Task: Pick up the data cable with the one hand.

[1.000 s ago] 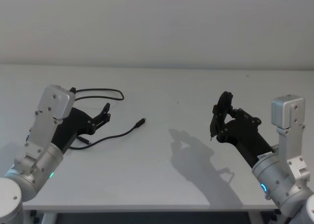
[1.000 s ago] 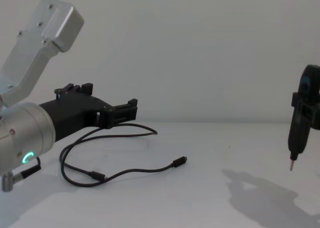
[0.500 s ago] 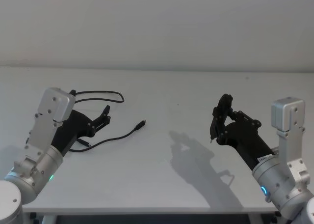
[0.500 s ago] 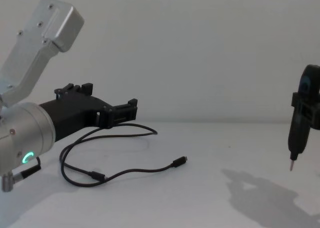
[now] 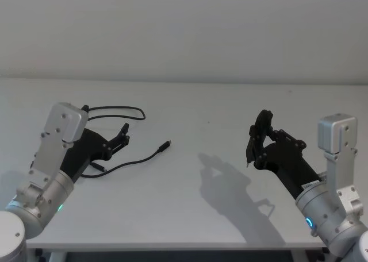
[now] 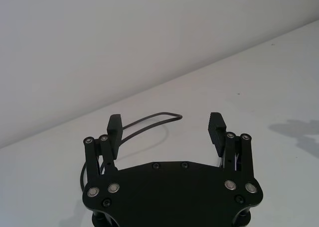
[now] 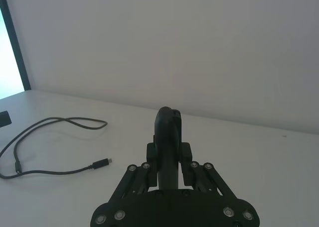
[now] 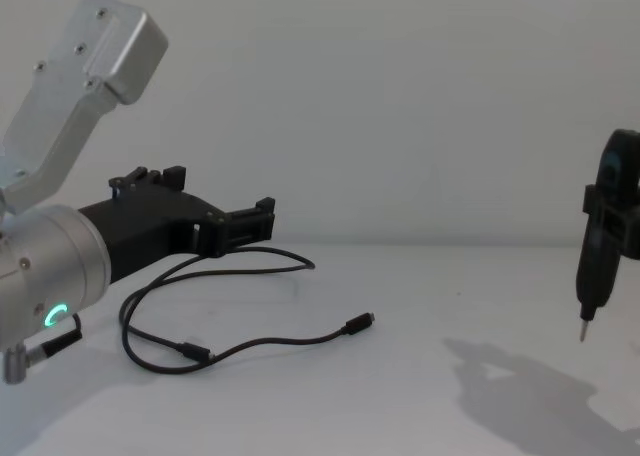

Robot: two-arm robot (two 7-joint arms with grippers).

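Left gripper [image 5: 123, 133] hovers low over the table [image 5: 195, 210] with its fingers spread wide, judged to be lined up for a descent. The data cable [image 5: 115, 107] lies flat in a loose loop beneath and just beyond the fingertips, untouched, one end trailing further right. Right gripper [image 5: 260, 137] is parked well apart, clamped on a needle-tipped tool [image 8: 598, 246].

A bare, pale room with one long table against a blank wall.
From where I stand, the plain off-white wall [image 5: 184, 26] runs unbroken behind the wide matte white table top [image 5: 190, 210], meeting its far edge in a straight line. Even light falls from above, and soft grey shadows [image 5: 230, 184] lie on the table's right half. Off to one side, a bright window strip [image 7: 6, 62] glows beside its dark upright frame [image 7: 15, 48]. Below the near edge, the floor is dark.
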